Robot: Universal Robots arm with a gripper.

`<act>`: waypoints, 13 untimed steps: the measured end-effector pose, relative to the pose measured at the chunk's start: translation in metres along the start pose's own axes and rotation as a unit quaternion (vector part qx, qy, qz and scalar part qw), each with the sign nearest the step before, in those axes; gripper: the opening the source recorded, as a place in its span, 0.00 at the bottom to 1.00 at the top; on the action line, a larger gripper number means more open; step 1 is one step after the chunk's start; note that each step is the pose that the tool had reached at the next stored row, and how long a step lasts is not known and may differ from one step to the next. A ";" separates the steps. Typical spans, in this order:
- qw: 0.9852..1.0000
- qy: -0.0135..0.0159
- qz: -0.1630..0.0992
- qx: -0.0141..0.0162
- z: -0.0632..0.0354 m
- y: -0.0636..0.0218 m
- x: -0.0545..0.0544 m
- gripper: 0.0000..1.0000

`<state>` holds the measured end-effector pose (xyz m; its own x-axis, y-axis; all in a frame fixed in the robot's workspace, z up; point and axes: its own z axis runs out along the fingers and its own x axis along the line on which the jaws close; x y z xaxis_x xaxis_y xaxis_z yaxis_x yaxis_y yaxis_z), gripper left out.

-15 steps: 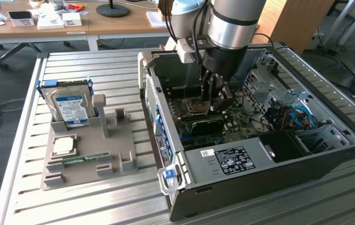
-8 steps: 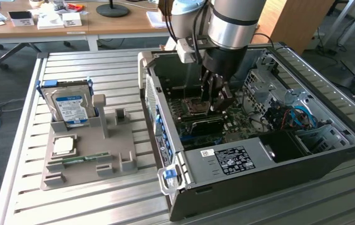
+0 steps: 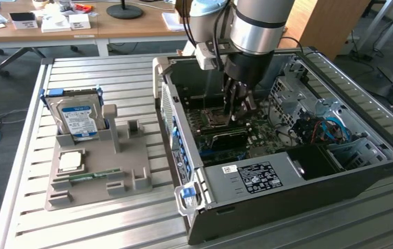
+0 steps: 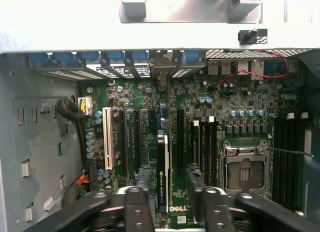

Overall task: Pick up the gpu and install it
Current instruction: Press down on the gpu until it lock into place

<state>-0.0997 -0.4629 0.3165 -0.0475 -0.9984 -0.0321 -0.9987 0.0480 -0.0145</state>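
inside the computer case [image 3: 390, 161], gpu [image 4: 162, 177] stands slotted.

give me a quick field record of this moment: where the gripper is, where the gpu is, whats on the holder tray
gripper: down inside the open computer case, over the motherboard
gpu: standing on edge in a motherboard slot, below the two fingers
grip: fingers clear above the card; not holding it
cpu socket: beside the card, no chip in it
holder tray: on the table at the exterior view's left
tray contents: hard drive upright, cpu chip flat, ram stick flat
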 end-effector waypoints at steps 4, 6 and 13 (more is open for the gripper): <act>1.000 0.000 0.000 0.000 0.0000 0.0000 0.000 0.26; 1.000 0.000 0.000 0.000 0.0000 0.0000 0.000 0.20; 1.000 0.000 0.000 0.000 0.0000 0.0000 0.000 0.11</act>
<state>-0.0997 -0.4629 0.3165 -0.0475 -0.9984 -0.0321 -0.9987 0.0480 -0.0145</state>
